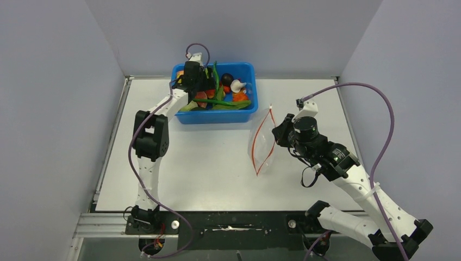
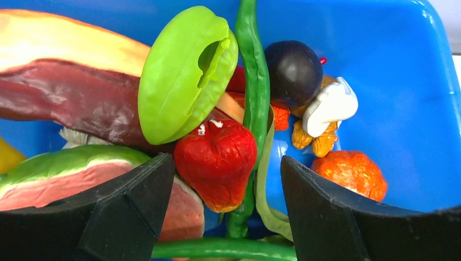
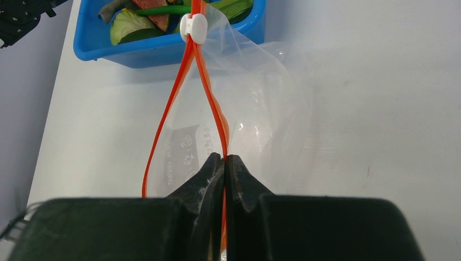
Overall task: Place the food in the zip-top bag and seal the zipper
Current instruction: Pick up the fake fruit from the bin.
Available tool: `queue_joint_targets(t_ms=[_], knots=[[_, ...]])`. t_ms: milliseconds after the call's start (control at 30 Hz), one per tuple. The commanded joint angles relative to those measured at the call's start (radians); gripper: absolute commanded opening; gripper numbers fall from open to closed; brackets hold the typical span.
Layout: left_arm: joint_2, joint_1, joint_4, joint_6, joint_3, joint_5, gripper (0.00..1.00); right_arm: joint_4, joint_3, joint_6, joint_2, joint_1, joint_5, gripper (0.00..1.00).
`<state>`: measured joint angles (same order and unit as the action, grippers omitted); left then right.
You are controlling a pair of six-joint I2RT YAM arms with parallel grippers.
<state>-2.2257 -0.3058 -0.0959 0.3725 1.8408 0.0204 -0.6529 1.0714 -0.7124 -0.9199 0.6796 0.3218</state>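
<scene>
The food lies heaped in a blue tub (image 1: 215, 117) at the back. In the left wrist view my left gripper (image 2: 227, 161) is open inside the tub, its jaws on either side of a red fruit (image 2: 217, 147) without touching it. A long green pod (image 2: 254, 81), a green slice (image 2: 179, 76) and a dark round fruit (image 2: 293, 70) lie around it. The clear zip-top bag (image 1: 262, 142) stands right of the tub, mouth open. My right gripper (image 3: 224, 157) is shut on one side of the red-orange zipper strip (image 3: 209, 92). The slider (image 3: 194, 28) sits at the strip's far end.
The tub also holds a brown-red meat slab (image 2: 65, 81), a pink-and-green slice (image 2: 65, 168), an orange fruit (image 2: 350, 171) and a white mushroom (image 2: 329, 106). Grey walls close in the white table (image 1: 179, 163) on the left, back and right.
</scene>
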Motion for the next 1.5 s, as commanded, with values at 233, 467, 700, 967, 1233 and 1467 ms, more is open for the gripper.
queue_joint_targets(t_ms=[233, 467, 700, 967, 1233, 1467], knots=[[-0.082, 0.007, -0.027, -0.023, 0.113, -0.014, 0.72, 0.015, 0.029, -0.014, 0.018, 0.001, 0.038, 0.00], [-0.111, 0.008, -0.015, -0.024, 0.132, -0.002, 0.71, 0.018, 0.027, -0.019, 0.015, 0.001, 0.033, 0.00], [-0.153, -0.002, -0.067, -0.021, 0.193, 0.013, 0.70, 0.021, 0.014, -0.024, 0.030, 0.001, 0.040, 0.00], [-0.138, -0.014, -0.067, -0.043, 0.187, 0.004, 0.56, 0.011, 0.017, -0.019, 0.047, 0.001, 0.060, 0.00], [-0.060, -0.015, -0.067, -0.073, 0.132, -0.015, 0.45, 0.009, 0.011, -0.028, 0.056, 0.001, 0.068, 0.00], [0.092, -0.014, 0.012, -0.058, -0.060, -0.045, 0.39, 0.006, 0.009, -0.028, 0.041, 0.003, 0.053, 0.00]])
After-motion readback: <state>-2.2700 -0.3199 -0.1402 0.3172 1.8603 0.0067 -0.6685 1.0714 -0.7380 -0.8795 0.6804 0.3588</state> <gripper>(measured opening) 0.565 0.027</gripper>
